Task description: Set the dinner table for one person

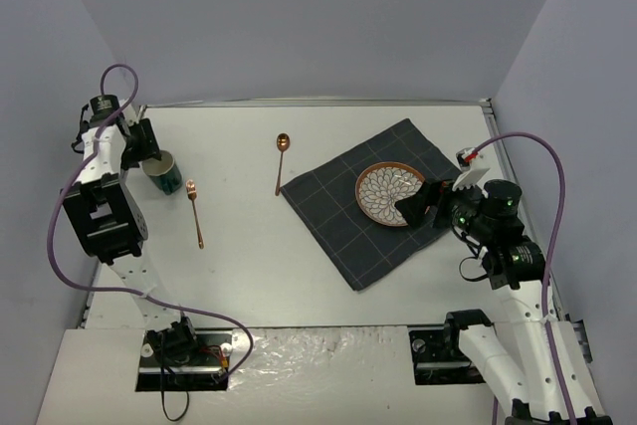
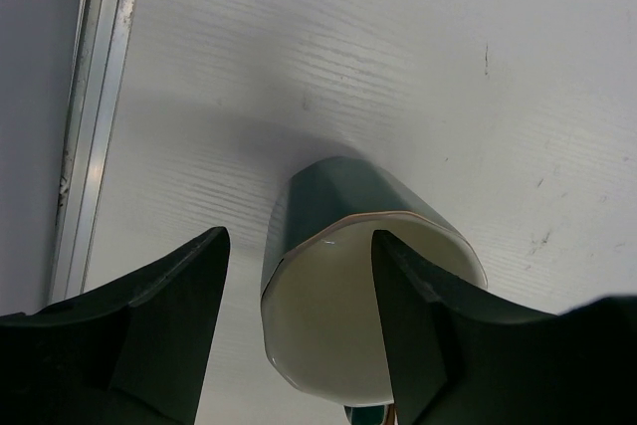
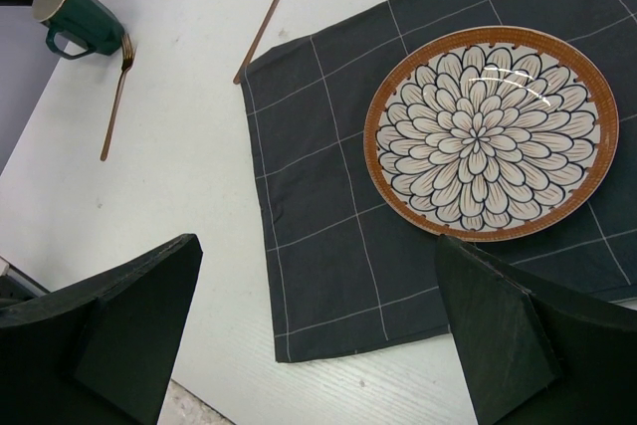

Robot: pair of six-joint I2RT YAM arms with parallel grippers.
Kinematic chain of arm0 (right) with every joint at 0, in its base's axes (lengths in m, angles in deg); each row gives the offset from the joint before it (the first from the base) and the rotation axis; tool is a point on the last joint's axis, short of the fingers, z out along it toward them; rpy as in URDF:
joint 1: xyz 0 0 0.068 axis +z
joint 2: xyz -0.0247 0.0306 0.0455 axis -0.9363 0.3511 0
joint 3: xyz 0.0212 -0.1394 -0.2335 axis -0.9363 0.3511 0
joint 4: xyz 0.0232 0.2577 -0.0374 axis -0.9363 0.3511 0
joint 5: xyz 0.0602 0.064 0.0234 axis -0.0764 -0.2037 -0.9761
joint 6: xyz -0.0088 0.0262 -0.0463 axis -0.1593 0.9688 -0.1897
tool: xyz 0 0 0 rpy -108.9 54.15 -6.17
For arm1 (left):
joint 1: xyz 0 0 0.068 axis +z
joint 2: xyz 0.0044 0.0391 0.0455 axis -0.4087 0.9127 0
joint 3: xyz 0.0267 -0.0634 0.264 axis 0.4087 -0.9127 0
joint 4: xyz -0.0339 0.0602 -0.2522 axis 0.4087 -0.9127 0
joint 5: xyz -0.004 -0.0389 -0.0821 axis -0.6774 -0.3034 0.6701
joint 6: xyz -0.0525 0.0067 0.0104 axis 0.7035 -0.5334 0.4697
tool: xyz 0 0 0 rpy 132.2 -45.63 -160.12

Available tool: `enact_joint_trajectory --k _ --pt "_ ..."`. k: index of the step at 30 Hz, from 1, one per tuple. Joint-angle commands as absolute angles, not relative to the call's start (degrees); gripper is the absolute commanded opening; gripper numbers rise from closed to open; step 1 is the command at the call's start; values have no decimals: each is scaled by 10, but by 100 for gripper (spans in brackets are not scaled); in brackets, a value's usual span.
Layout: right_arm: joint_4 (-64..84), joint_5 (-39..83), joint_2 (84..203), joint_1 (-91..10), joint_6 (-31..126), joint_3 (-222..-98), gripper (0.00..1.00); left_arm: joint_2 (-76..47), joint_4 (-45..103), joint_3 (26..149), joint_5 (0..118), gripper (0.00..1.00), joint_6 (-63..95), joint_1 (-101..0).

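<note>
The white dinner table (image 1: 259, 266) holds a dark green mug (image 1: 165, 174) with a cream inside at the far left. A copper fork (image 1: 195, 213) lies just right of the mug, and a copper spoon (image 1: 281, 161) lies further right. A flower-patterned plate (image 1: 389, 193) with an orange rim sits on a dark grey grid cloth (image 1: 348, 226). My left gripper (image 1: 147, 154) is open and straddles the mug's rim (image 2: 338, 196): one finger is outside the wall, the other over the opening. My right gripper (image 1: 416, 208) is open and empty, above the cloth's near edge (image 3: 328, 236) beside the plate (image 3: 490, 131).
A metal rail (image 2: 95, 97) runs along the table's left edge, close to the mug. Grey walls enclose the table on three sides. The cloth lies below my right gripper. The right wrist view also shows the fork (image 3: 116, 97) and the spoon (image 3: 267, 17).
</note>
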State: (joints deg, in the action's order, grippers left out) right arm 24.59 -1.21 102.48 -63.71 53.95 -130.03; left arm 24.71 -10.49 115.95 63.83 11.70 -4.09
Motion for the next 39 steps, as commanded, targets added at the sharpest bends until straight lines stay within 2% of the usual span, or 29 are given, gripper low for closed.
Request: enact_joint_trajectory --k 1,5,9,11,13,17,20,25,30,34,39 --pt "217 -26 1028 -632 535 -1308 100 241 -82 1183 638 54 101 -41" --pt "217 -26 1026 -632 533 -1303 100 253 -79 1198 632 51 111 -44" --pt "214 -27 1028 -632 535 -1302 100 261 -80 1206 626 42 114 -47" --pt "214 -28 1027 -632 536 -1302 100 263 -80 1206 623 33 113 -48" --pt "214 -30 1025 -632 535 -1302 100 264 -80 1205 622 29 113 -48" --pt "214 -31 1026 -632 533 -1301 100 253 -78 1202 623 9 116 -53" --pt "212 -32 1029 -632 534 -1305 100 236 -80 1200 623 0 124 -57" --pt "203 -41 1047 -626 538 -1322 100 187 -95 1197 620 0 155 -71" --pt "178 -15 1094 -588 547 -1350 99 141 -161 1210 564 0 190 -132" --pt "148 66 1143 -478 540 -1382 98 104 -220 1225 526 0 224 -197" --pt "131 172 1255 -334 504 -1441 98 59 -224 1197 491 0 293 -292"
